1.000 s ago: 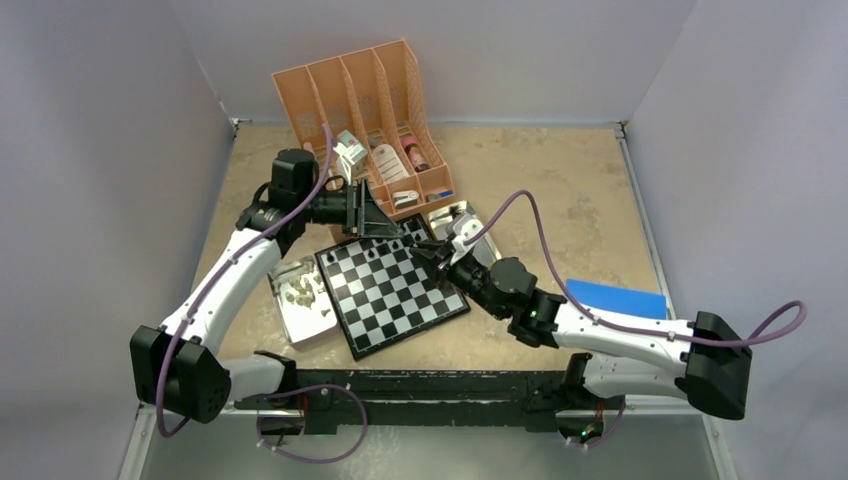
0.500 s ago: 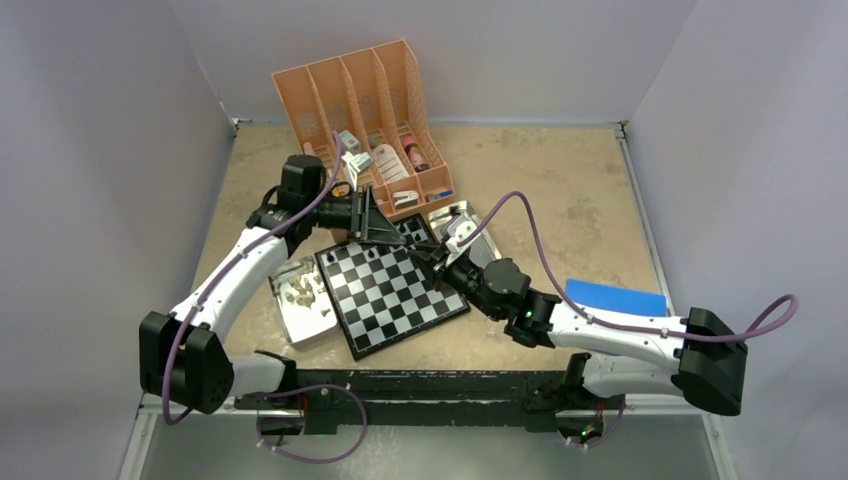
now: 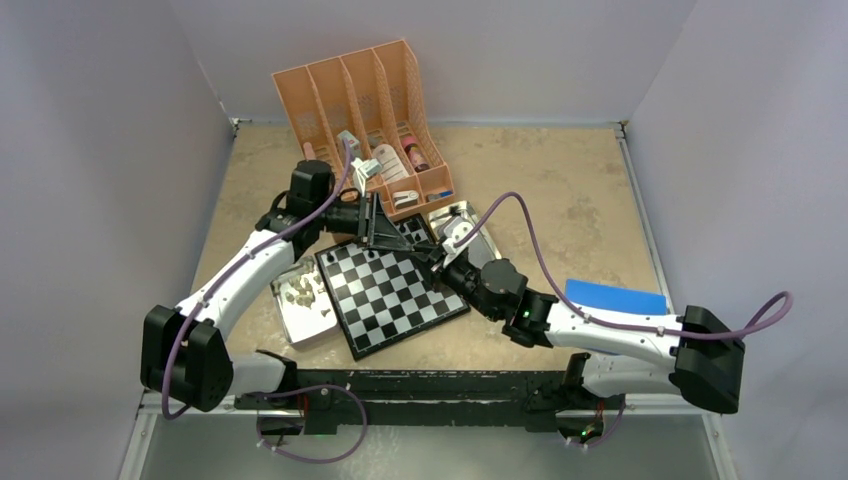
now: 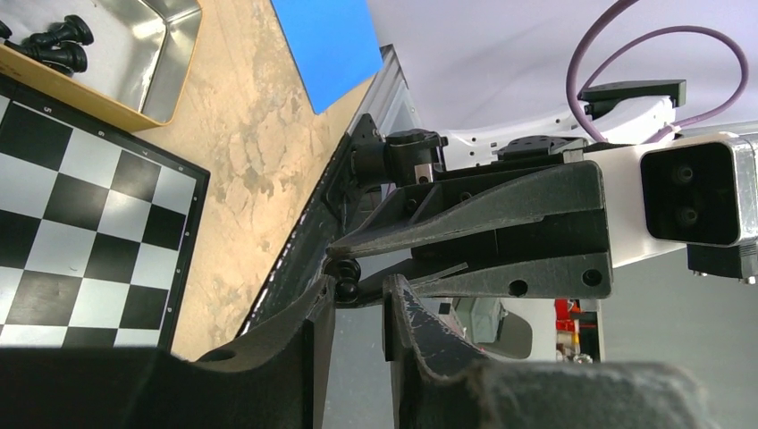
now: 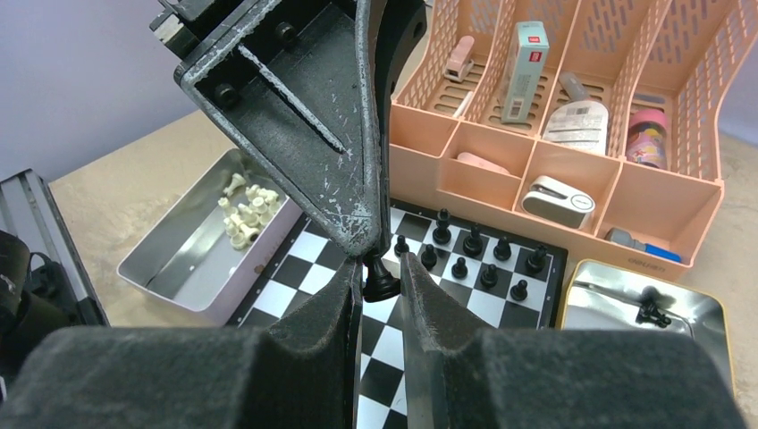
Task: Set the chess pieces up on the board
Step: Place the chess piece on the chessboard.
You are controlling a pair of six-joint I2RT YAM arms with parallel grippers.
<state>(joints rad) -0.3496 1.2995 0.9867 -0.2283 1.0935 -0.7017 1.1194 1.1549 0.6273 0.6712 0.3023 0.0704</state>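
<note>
Although print showed on the front edge of the peach organiser and on a box (image 5: 526, 58) in it, none was sharp enough to read. The right gripper (image 5: 380, 273) had its fingers clamped on a black pawn (image 5: 381, 284), held high above the chessboard (image 3: 385, 300) near its far corner. Its long axis ran roughly upright, slightly tilted, round head toward the tips of the left gripper (image 5: 362, 247), flared base toward the squares. It was glossy, plain black, narrower than one square. The left gripper's jaws stood a narrow gap apart at the pawn's head; whether they pinched it could not be told. Other black pieces (image 5: 474, 239) stood in two rows along the far edge, and beige pieces (image 5: 243, 210) lay in a silver tray (image 5: 170, 268) beside the chessboard.
</note>
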